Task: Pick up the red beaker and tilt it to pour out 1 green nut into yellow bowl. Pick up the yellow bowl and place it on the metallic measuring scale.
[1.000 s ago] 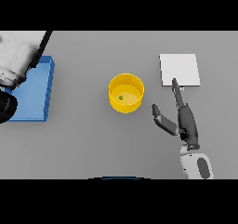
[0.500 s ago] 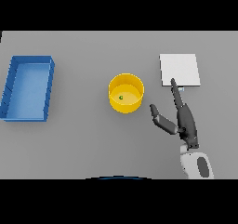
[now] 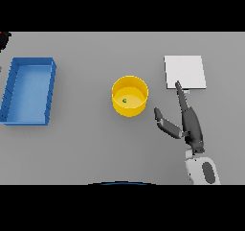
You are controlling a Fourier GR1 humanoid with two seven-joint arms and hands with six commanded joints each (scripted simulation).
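Fingers [image 3: 183, 100] straight and thumb splayed toward the bowl: that is how I see my right hand [image 3: 189, 124], spread and holding nothing, low on the table to the right of the yellow bowl [image 3: 129, 96]. Its fingertips reach up to the lower left corner of the metallic measuring scale [image 3: 185, 72]; whether they touch the plate I cannot tell. The thumb points at the bowl but stands apart from its wall.

The bowl sits upright near the middle of the table, and one green nut [image 3: 124, 100] lies on its floor, so I judge the pouring done and the second step in hand: getting the bowl onto the scale. My next move calls for swinging the right hand left until the bowl's rim sits between thumb and fingers, closing on it, lifting level so the nut stays in, then carrying it up and right onto the plate.

The red beaker shows only as a red speck [image 3: 5, 34] at the far left edge, beside something dark I take for my left hand, too little in view to read. The blue tray [image 3: 50, 93] lies well left of the bowl. Between bowl and scale the grey table [image 3: 95, 148] is bare, giving a free path; the scale's near edge is what I must clear.
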